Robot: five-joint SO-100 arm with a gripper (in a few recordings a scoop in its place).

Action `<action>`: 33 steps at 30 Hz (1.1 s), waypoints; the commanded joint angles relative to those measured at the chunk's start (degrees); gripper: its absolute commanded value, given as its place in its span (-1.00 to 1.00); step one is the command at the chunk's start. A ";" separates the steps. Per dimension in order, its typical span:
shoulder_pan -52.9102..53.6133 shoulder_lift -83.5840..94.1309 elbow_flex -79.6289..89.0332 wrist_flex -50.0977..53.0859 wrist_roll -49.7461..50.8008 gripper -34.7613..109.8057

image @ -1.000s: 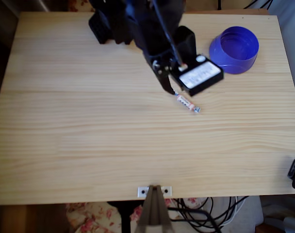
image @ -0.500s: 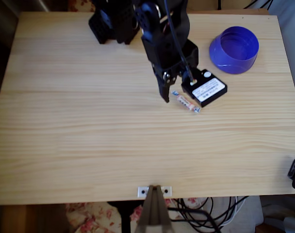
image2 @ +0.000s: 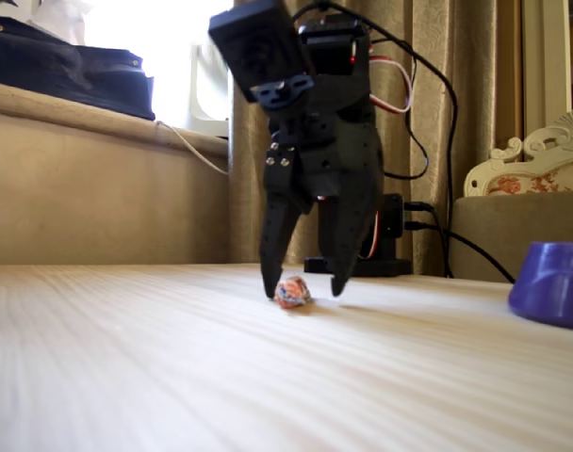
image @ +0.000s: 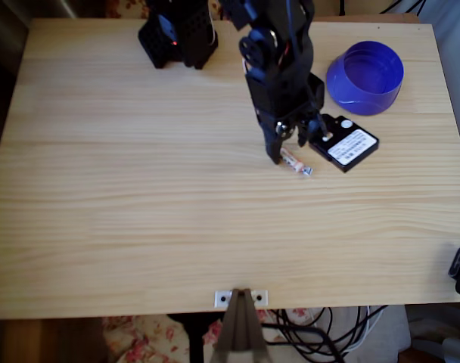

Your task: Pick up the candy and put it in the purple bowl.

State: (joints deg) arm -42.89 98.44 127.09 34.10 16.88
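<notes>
Straddling small pinkish-white wrapped candy (image2: 292, 292) on wooden table (image: 139, 212): black two-finger gripper (image2: 302, 282), partly open. Nothing grasped yet; glossy blue-purple plastic bowl (image: 366, 76) unfilled.

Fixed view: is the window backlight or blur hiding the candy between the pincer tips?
Fixed view: window blown out, pincer nearly a silhouette, near table soft, yet the candy reads between the tips. Overhead view: even light, candy small but distinct, purple bowl sharp.
</notes>
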 commanded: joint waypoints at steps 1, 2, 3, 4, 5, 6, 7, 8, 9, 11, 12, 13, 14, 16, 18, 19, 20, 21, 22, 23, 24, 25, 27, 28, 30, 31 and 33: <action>-0.44 -0.53 -4.75 -0.97 0.44 -0.19; -0.44 -1.05 -5.10 -1.05 0.53 -0.22; -0.35 -1.49 -5.27 -1.23 0.70 -0.27; -0.26 -1.58 -5.27 -1.41 0.97 -0.35; -0.09 -1.67 -5.27 -1.49 1.05 -0.42; 0.09 -1.76 -5.27 -1.58 1.05 -0.47; 0.18 -1.76 -5.27 -1.67 1.05 -0.51; 0.44 -1.76 -5.19 -1.76 1.05 -0.53; 0.62 -1.76 -5.10 -1.76 0.97 -0.53; 0.88 -1.93 -5.10 -1.76 0.53 -0.53; 0.97 -1.93 -5.10 -1.76 0.35 -0.53; 1.14 -1.76 -5.10 -1.76 0.26 -0.53; 1.32 -1.41 -5.19 -1.67 0.26 -0.53; 1.85 -0.35 -5.54 -1.05 0.26 -0.53; 2.46 1.23 -6.86 1.05 0.53 -0.53; 2.90 2.46 -7.91 2.55 0.79 -0.53; 3.34 3.69 -9.32 4.39 1.14 -0.53; 3.69 5.19 -11.07 6.50 1.67 -0.53; 3.78 6.42 -13.10 8.70 2.29 -0.53; 3.78 7.82 -15.29 10.63 2.81 -0.53; 3.43 8.88 -17.23 12.22 3.16 -0.53; 2.90 9.93 -19.34 13.54 3.43 -0.53; 1.05 11.34 -23.38 15.82 4.22 -0.53; -0.26 11.78 -25.14 16.70 4.39 -0.53; -3.60 12.48 -27.69 17.84 4.83 -0.53; -5.54 12.74 -28.56 18.19 5.01 -0.53; -9.67 12.92 -29.88 18.72 5.19 -0.53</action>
State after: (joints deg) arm -46.05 104.85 104.15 51.42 21.18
